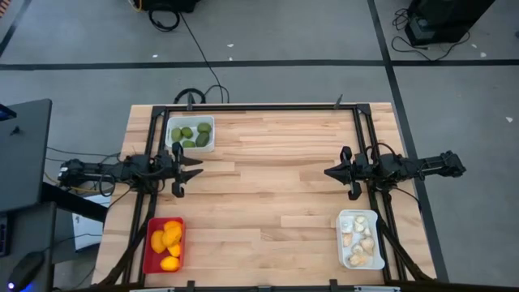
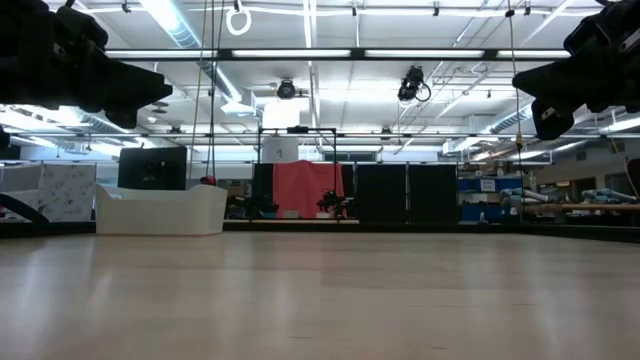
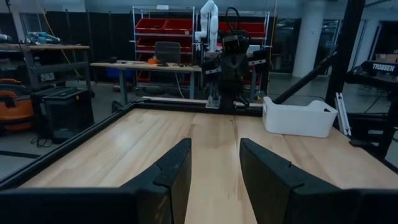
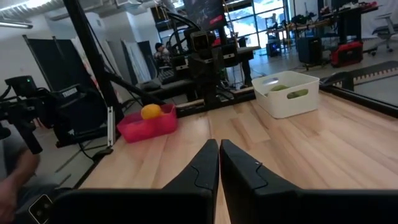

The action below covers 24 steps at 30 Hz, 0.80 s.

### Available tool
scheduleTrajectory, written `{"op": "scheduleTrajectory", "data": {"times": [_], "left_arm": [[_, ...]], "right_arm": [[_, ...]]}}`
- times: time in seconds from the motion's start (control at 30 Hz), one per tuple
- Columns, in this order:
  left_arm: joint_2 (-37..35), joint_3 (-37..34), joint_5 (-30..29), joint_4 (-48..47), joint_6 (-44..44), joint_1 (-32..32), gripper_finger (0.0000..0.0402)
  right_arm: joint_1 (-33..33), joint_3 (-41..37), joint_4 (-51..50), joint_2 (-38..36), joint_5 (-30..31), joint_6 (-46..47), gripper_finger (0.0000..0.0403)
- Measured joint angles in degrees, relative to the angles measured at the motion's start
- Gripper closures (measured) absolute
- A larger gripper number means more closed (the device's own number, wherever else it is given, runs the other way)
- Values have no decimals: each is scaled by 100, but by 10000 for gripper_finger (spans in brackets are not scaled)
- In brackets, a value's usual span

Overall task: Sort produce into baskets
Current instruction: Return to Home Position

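The produce lies in three baskets on the wooden table. Dark green fruits fill the white basket [image 1: 191, 134] at the far left, also in the right wrist view [image 4: 286, 93]. Yellow-orange fruits lie in the red basket [image 1: 165, 243] at the near left. Whitish garlic-like pieces sit in the white basket [image 1: 360, 239] at the near right. My left gripper [image 3: 214, 149] hovers open at the table's left edge [image 1: 198, 168], pointing level, nothing between its fingers. My right gripper [image 4: 219, 144] hovers shut at the right edge [image 1: 328, 172], pointing level toward the left arm.
A black frame [image 1: 259, 107] runs along the table's far edge and both sides. The bare wooden middle [image 1: 268, 178] lies between the two grippers. In the right wrist view a person's hand [image 4: 12, 171] shows beyond the table.
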Motion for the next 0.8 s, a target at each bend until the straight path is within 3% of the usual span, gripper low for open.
{"op": "scheduleTrajectory", "data": {"times": [0.4,0.53,0.63,0.8], "left_arm": [[0,-1,20,58,-2,0,261],[-48,-1,561,586,-994,1,261],[-45,-1,619,1072,-1687,-2,261],[-44,-1,619,1624,-1801,-2,261]], "right_arm": [[0,0,0,0,0,-3,376],[0,0,0,0,0,-3,374],[0,0,0,-1,0,-2,375],[0,0,0,-2,0,-2,375]]}}
